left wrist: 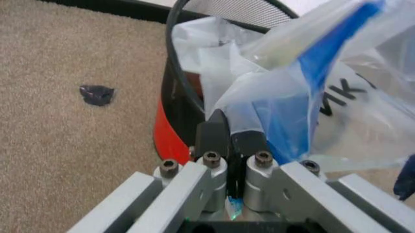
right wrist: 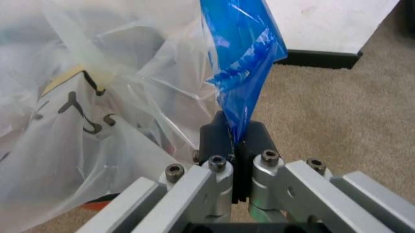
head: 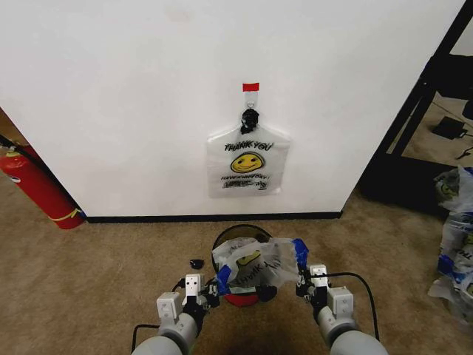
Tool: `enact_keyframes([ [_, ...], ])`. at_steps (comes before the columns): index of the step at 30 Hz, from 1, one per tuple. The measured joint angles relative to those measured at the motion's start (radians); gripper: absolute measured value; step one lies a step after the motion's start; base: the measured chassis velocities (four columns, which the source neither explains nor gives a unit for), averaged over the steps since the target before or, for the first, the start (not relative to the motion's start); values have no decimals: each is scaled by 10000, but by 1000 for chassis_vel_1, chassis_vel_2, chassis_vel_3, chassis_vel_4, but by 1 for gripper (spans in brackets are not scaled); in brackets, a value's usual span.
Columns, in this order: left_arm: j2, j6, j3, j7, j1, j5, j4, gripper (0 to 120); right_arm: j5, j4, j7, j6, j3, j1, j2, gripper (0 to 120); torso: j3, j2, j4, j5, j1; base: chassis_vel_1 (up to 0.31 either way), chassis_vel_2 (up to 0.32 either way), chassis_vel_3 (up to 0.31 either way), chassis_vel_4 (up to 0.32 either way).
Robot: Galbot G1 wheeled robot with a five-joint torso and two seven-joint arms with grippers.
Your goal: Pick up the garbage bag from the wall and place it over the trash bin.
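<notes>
Garbage bag (head: pixel 255 265): held over trash bin (head: pixel 238 235), unseated.
Left end effector (head: pixel 214 287), right end effector (head: pixel 303 279): each clamped on blue rim strip.
Risk: thin film slips or tears; rim misses bin edge.

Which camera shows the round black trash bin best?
The head view: there the trash bin stands on the carpet near the wall, partly under the garbage bag pinched by the left gripper and right gripper. The left wrist view catches its rim and red base; the right wrist view hardly any.
</notes>
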Motion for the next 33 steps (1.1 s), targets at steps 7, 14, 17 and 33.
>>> enact_keyframes([
  [7, -13, 82, 104, 57, 227, 167, 62, 0, 68, -161, -2, -217, 2, 90, -138, 0, 0, 0, 0, 1, 0, 0, 0, 0, 0],
  [14, -181, 111, 258, 85, -4, 217, 563, 0, 190, -502, 19, -396, -143, 408, -44, 0, 0, 0, 0, 1, 0, 0, 0, 0, 0],
  [17, -192, 149, 298, 96, -31, 250, 669, 0, 210, -656, 54, -495, -236, 542, -9, 0, 0, 0, 0, 1, 0, 0, 0, 0, 0],
  [33, -71, 213, 306, 170, 19, 409, 966, 0, 219, -1211, 73, -820, -334, 796, -11, 0, 0, 0, -1, 1, 1, 0, 0, 0, 0],
])
